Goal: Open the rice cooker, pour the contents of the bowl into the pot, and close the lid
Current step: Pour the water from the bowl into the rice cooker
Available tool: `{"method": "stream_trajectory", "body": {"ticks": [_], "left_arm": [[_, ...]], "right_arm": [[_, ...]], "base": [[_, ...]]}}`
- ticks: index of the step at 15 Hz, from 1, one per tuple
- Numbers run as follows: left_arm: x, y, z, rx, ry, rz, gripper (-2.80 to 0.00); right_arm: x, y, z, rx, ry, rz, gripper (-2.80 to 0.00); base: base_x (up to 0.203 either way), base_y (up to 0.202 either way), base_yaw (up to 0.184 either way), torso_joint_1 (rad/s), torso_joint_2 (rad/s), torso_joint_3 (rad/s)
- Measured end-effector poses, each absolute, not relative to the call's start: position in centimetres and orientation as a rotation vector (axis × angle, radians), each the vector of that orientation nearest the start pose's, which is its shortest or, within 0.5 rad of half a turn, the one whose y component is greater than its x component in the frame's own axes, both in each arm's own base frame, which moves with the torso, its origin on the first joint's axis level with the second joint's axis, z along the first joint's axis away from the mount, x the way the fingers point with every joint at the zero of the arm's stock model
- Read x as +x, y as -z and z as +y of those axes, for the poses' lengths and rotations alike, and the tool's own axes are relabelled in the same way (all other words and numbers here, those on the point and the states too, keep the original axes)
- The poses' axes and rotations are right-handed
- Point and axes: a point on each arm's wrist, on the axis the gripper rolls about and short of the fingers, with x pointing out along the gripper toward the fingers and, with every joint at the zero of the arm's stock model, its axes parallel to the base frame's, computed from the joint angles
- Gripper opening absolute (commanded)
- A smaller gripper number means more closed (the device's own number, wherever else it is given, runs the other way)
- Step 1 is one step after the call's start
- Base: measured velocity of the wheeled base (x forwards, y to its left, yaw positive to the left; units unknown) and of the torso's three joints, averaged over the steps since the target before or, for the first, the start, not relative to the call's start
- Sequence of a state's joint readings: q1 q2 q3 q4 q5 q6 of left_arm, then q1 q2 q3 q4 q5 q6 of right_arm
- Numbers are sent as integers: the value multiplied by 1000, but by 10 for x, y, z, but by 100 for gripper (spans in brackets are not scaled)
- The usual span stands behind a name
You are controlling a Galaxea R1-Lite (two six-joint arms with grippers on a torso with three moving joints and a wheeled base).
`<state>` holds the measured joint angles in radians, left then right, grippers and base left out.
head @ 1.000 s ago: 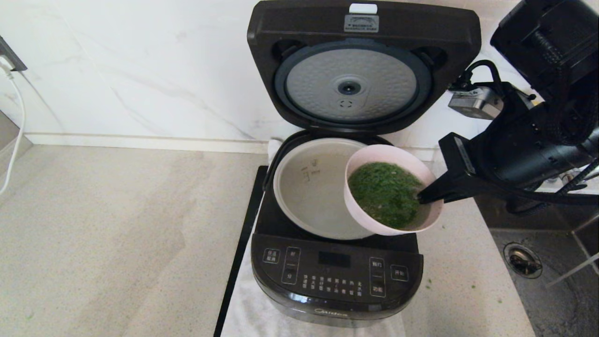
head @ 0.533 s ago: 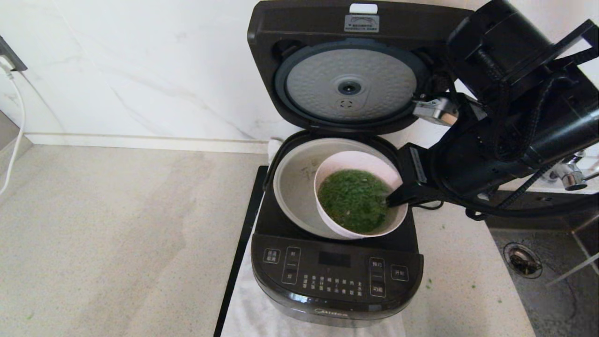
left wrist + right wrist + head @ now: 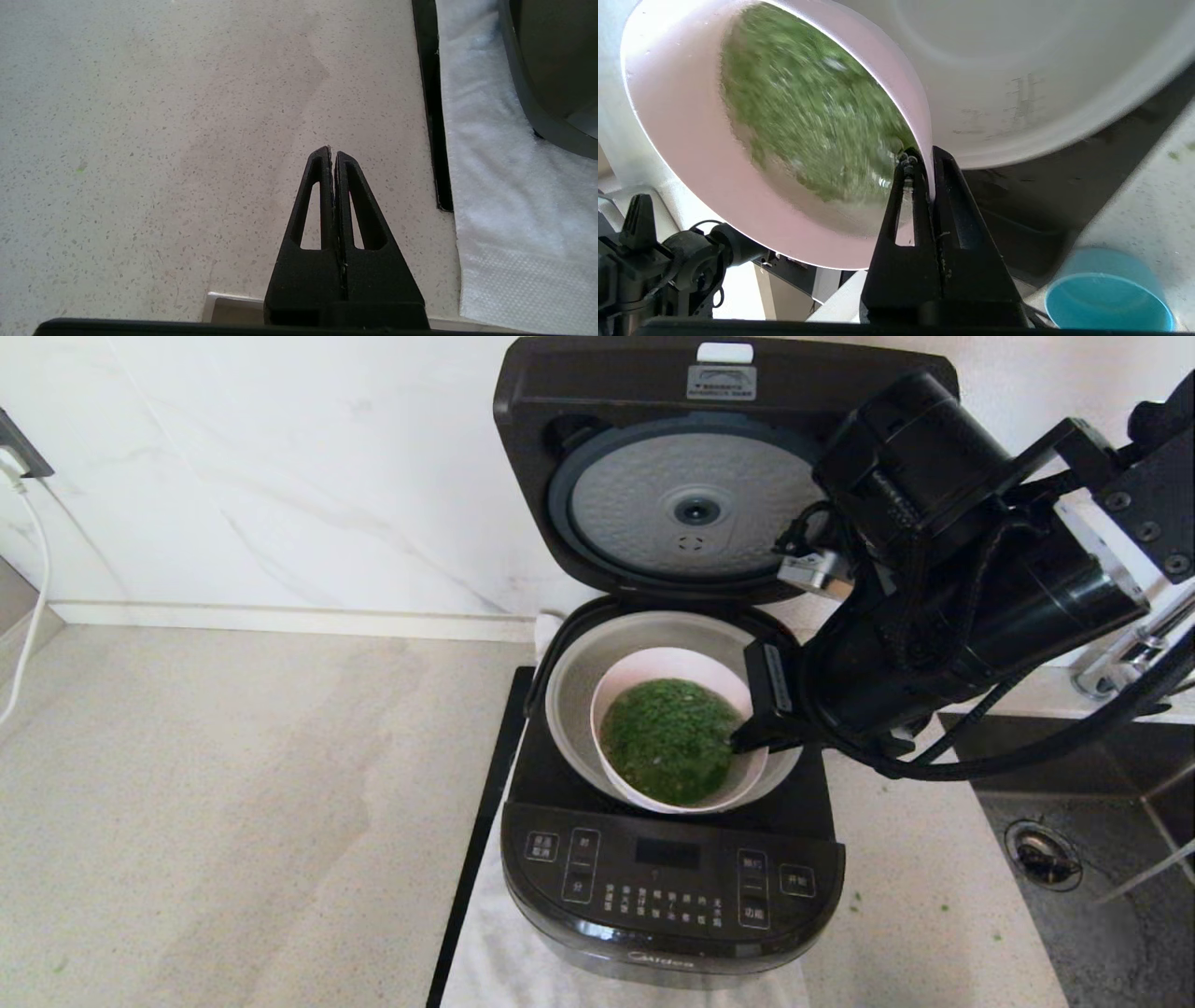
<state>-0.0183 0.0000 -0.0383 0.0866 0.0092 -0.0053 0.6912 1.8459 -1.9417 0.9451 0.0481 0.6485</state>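
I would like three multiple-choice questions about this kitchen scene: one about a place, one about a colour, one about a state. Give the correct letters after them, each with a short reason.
1. Where is the bowl?
A. over the open pot
B. on the counter beside the sink
C. on the cooker's button panel

2. What colour is the food in the bowl?
A. red
B. green
C. yellow

3. What is the state of the lid?
A. shut
B. taken off and lying flat
C. raised on its hinge

Answers:
1 A: in the head view the bowl sits inside the ring of the pot, held at its rim by the right hand.
2 B: both the head view and the right wrist view show chopped green food.
3 C: the lid stands upright behind the pot and its silver inner disc faces the camera.
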Motion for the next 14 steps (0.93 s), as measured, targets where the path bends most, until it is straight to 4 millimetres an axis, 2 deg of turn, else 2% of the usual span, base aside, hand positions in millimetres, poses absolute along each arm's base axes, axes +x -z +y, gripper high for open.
{"method": "stream_trajectory", "body": {"ticks": [8, 14], "left_arm": [[-26, -77, 1, -5, 9, 48, -280], [-26, -77, 1, -5, 9, 48, -280]], "right_arm": [[258, -295, 214, 309, -354, 940, -280], [270, -293, 213, 326, -312, 888, -280]], "base": [[0, 0, 0, 0, 0, 0], [0, 0, 0, 0, 0, 0]]}}
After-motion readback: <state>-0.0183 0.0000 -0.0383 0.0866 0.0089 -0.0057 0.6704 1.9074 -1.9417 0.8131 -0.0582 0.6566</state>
